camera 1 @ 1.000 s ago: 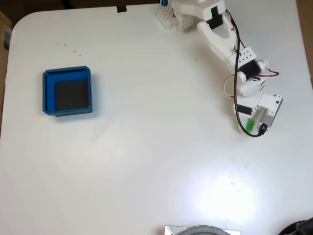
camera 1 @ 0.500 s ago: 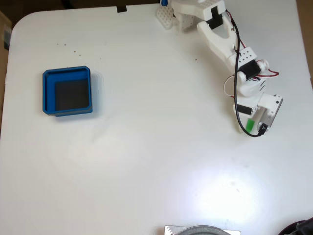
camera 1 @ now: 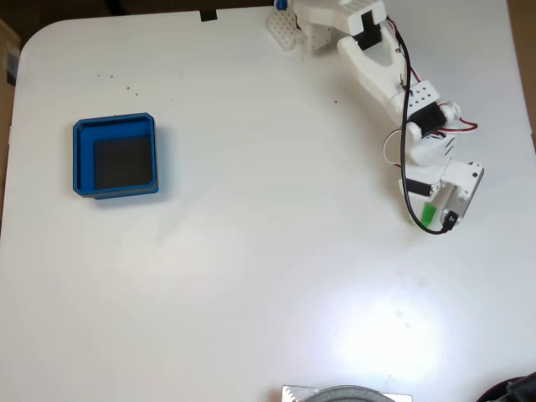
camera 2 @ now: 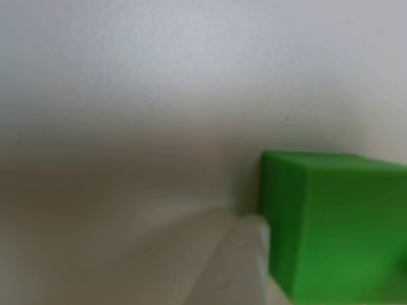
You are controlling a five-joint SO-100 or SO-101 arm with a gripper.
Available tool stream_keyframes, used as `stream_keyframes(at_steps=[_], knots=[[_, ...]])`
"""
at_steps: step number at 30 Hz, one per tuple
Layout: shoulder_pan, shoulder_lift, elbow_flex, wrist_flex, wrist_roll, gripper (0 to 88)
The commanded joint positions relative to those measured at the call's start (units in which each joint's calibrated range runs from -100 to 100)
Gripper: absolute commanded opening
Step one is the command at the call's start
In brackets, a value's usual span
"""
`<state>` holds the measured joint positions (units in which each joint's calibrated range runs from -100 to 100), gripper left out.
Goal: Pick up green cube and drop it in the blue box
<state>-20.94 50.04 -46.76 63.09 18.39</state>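
Note:
In the fixed view the white arm reaches from the top edge down the table's right side. Its gripper (camera 1: 425, 218) points down at the table, shut on the small green cube (camera 1: 429, 212), which shows as a green sliver between the white fingers. The other view is very close and blurred: the green cube (camera 2: 334, 229) takes up the lower right, and a white finger (camera 2: 245, 254) lies against its left face. The blue box (camera 1: 80, 159), a shallow square tray with a dark floor, sits far off at the table's left with nothing in it.
The arm's base (camera 1: 314, 21) stands at the top edge. A grey round object (camera 1: 347, 394) and a dark object (camera 1: 515, 389) poke in at the bottom edge. Open white tabletop lies between the gripper and the box.

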Motion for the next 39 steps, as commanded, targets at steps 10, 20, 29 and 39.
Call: stream_keyframes(at_steps=[10, 20, 29, 39], knots=[[0.4, -1.3, -3.6, 0.4, 0.2, 1.4], [0.5, -1.9, -3.4, 0.4, -0.1, 1.4], [0.3, -10.9, -3.2, 0.5, -0.2, 1.4], [0.5, -15.7, -3.2, 0.5, -4.6, 1.4]])
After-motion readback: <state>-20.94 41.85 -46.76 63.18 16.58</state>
